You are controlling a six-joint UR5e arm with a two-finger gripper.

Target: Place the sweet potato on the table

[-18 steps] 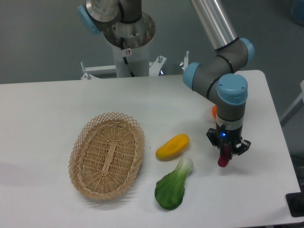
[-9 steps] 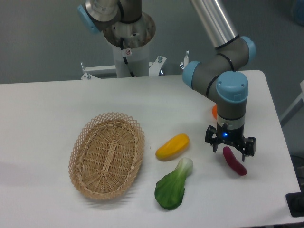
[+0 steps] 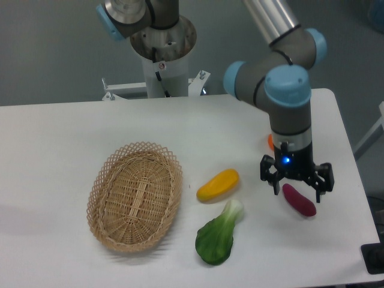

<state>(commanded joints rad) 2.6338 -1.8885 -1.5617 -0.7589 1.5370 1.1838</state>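
Reddish-purple tuber: the sweet potato (image 3: 299,200) lies flat on the table (image 3: 54,156), near the right edge, its long axis running from about 10 o'clock to 4 o'clock.
My gripper (image 3: 296,185): spread wide and holding nothing; one finger shows on each side of the sweet potato's upper end, and neither seems to touch it.
My arm: it comes in from the top of the view and the wrist points down at a tilt above the sweet potato; a small blue light shows on it.
Sweet potato's neighbours: the yellow vegetable (image 3: 218,185) is at about 9 o'clock from it, well apart; the bok choy (image 3: 218,234) is at about 8 o'clock, also apart.
Orange fruit (image 3: 271,141): only a sliver shows behind my wrist, at about 11 o'clock from the sweet potato.
Basket (image 3: 135,195): oval wicker, far off at 9 o'clock, left of the yellow vegetable, with nothing visible inside.
Bok choy and yellow vegetable: close together, the white stem end just below the yellow vegetable; I cannot tell if they touch.
Table surface: white and smooth, with all of these things resting on it.
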